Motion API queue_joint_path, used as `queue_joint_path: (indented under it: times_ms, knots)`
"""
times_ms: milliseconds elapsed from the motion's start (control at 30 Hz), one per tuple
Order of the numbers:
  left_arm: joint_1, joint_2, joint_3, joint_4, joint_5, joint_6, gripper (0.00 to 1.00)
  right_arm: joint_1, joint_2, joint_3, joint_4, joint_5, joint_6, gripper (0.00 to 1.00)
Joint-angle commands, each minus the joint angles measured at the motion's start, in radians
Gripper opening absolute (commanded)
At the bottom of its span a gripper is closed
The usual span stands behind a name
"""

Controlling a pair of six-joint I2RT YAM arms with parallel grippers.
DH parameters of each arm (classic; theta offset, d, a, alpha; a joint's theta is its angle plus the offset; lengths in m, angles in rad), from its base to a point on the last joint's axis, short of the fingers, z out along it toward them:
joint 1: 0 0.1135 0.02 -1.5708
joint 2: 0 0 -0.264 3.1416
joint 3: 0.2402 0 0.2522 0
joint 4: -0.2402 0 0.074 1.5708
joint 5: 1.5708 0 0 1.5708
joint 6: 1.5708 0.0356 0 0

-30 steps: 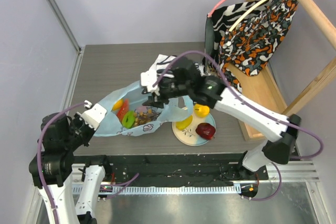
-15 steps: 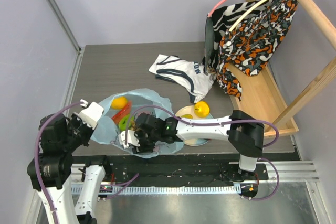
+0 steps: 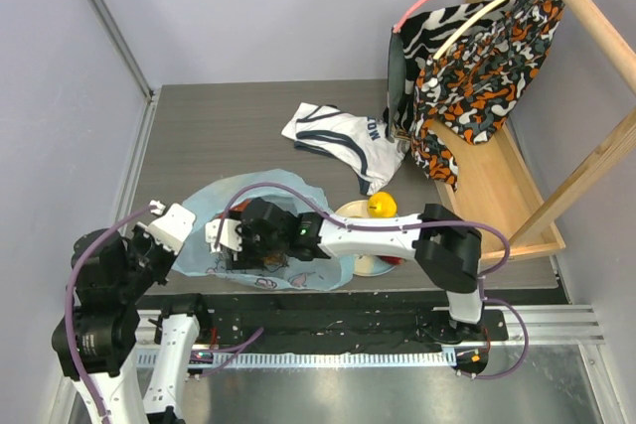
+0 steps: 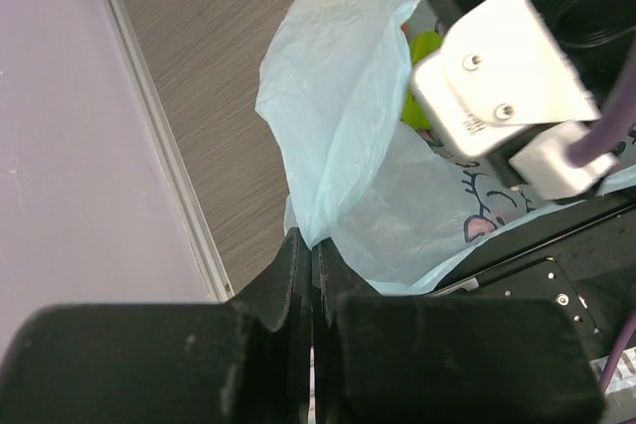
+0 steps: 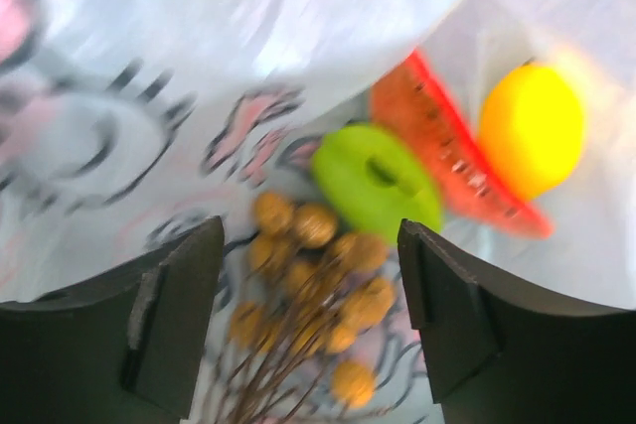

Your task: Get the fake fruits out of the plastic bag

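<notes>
The right claw stands well open with nothing between its fingers. It sits inside the mouth of the plastic bag and looks down at the fruits at a slant. Directly ahead of the gap lies the brown grape bunch. In the wrist view its long axis runs from top to bottom, so it lies across the line on which the fingers close, with stems trailing toward the lower edge. That suggests the bunch is the nearest thing to take, and that a straight advance would set one finger on each side of it.

Just beyond the grapes sits the green piece, touching the bunch. Past it lie the watermelon slice and a yellow-orange fruit, off toward the right finger's side.

The left claw is fully closed, pinching a fold of the bag's rim at the bag's left side. This appears to hold the mouth up and open. It is farther from the fruits than the right claw and is occupied.

The bag lies at the near edge of the desk, left of the middle. Just to its right, also by the near edge, is a plate with a lemon already on it.
</notes>
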Motion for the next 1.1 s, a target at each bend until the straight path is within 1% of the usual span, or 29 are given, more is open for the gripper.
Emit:
queue_joint_path:
  times_ms: [0, 67, 100, 167, 200, 233, 300, 367, 400, 567, 667, 700, 767, 800, 900, 933, 1000, 1067]
  knots:
    - [0.004, -0.037, 0.028, -0.3, 0.001, 0.033, 0.0, 0.011, 0.088, 0.115, 0.015, 0.068, -0.119, 0.79]
    - [0.002, -0.055, 0.034, -0.3, -0.004, 0.07, 0.0, 0.015, 0.122, 0.181, -0.028, 0.075, -0.218, 0.8]
    - [0.004, -0.072, 0.037, -0.3, -0.007, 0.082, 0.0, 0.018, 0.176, 0.245, -0.09, 0.089, -0.247, 0.8]
    - [0.002, -0.084, 0.039, -0.3, -0.007, 0.107, 0.0, 0.018, 0.234, 0.32, -0.169, 0.103, -0.316, 0.81]
    - [0.004, -0.095, 0.037, -0.298, -0.008, 0.11, 0.0, 0.018, 0.262, 0.386, -0.23, 0.14, -0.336, 0.82]
    - [0.004, -0.097, 0.036, -0.3, -0.004, 0.113, 0.0, 0.02, 0.312, 0.415, -0.261, 0.143, -0.363, 0.83]
    - [0.004, -0.101, 0.036, -0.3, -0.001, 0.111, 0.0, 0.021, 0.348, 0.469, -0.292, 0.171, -0.42, 0.85]
    - [0.004, -0.104, 0.034, -0.3, 0.007, 0.114, 0.0, 0.023, 0.386, 0.483, -0.294, 0.18, -0.463, 0.88]
    - [0.004, -0.106, 0.033, -0.3, 0.013, 0.119, 0.0, 0.024, 0.403, 0.501, -0.298, 0.186, -0.512, 0.89]
    - [0.004, -0.11, 0.029, -0.301, 0.028, 0.13, 0.0, 0.035, 0.523, 0.626, -0.393, 0.24, -0.574, 0.91]
    - [0.004, -0.106, 0.029, -0.3, 0.034, 0.128, 0.0, 0.035, 0.523, 0.636, -0.399, 0.226, -0.591, 0.8]
    - [0.004, -0.104, 0.028, -0.298, 0.041, 0.127, 0.0, 0.035, 0.523, 0.644, -0.393, 0.223, -0.583, 0.68]
    - [0.004, -0.101, 0.023, -0.3, 0.048, 0.124, 0.0, 0.034, 0.518, 0.656, -0.392, 0.218, -0.549, 0.59]
    - [0.002, -0.097, 0.017, -0.298, 0.054, 0.119, 0.0, 0.034, 0.508, 0.665, -0.392, 0.212, -0.517, 0.48]
    - [0.004, -0.087, 0.01, -0.297, 0.071, 0.113, 0.0, 0.029, 0.45, 0.666, -0.395, 0.186, -0.467, 0.41]
    - [0.002, -0.086, 0.008, -0.294, 0.073, 0.11, 0.0, 0.028, 0.426, 0.661, -0.393, 0.166, -0.438, 0.36]
    - [0.004, -0.077, 0.005, -0.277, 0.074, 0.098, 0.0, 0.026, 0.384, 0.638, -0.387, 0.145, -0.407, 0.33]
    - [0.004, -0.071, 0.002, -0.26, 0.073, 0.087, 0.0, 0.024, 0.304, 0.606, -0.354, 0.122, -0.355, 0.32]
